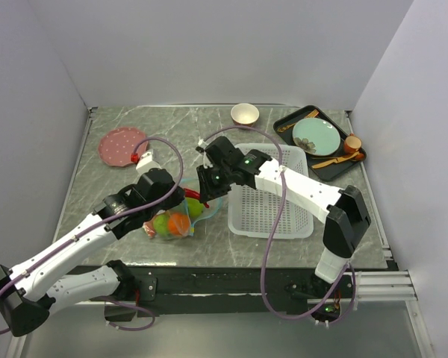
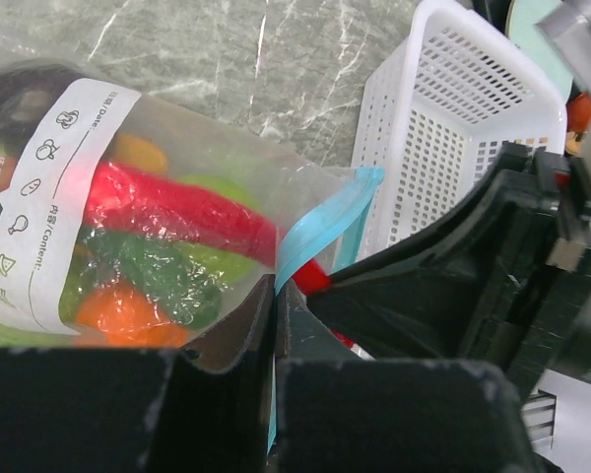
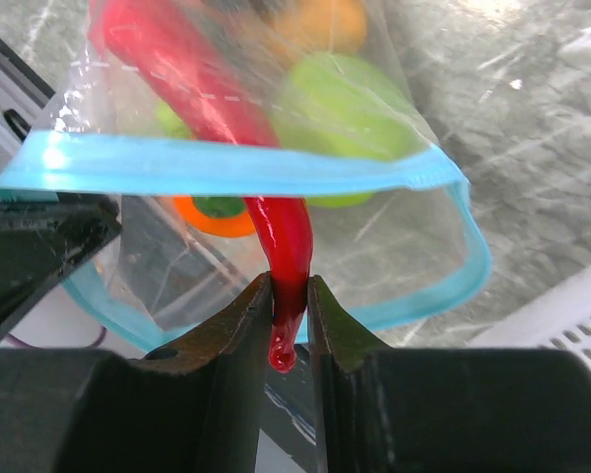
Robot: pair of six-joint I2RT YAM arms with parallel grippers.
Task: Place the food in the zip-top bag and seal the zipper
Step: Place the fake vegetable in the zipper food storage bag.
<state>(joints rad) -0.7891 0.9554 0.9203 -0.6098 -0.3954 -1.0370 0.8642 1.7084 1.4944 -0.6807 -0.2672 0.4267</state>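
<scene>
The red chili (image 3: pixel 286 241) hung half out of the zip-top bag (image 3: pixel 404 236). Its upper length lay inside, and its tip was outside the mouth, pinched between the narrowed jaws of the right gripper (image 3: pixel 291 301). Behind it in the bag were a green apple (image 3: pixel 345 108) and an orange (image 3: pixel 320 25), both blurred. The zipper (image 3: pixel 227 166) stood parted — one teal strip crossing above the chili, the other looping below it. The left gripper (image 2: pixel 276 315) was closed tight on that strip at the mouth's edge.

From above, the bag lay on the grey marbled table (image 1: pixel 172 127) at 9 o'clock of the white basket (image 1: pixel 276 209), just beside it. A pink plate (image 1: pixel 122 145) sat at 11 o'clock of the bag, well apart. A bowl (image 1: pixel 244 113) stood at 12 o'clock of the basket, and a black tray (image 1: pixel 282 125) bearing a teal plate (image 1: pixel 316 136) at 1 o'clock.
</scene>
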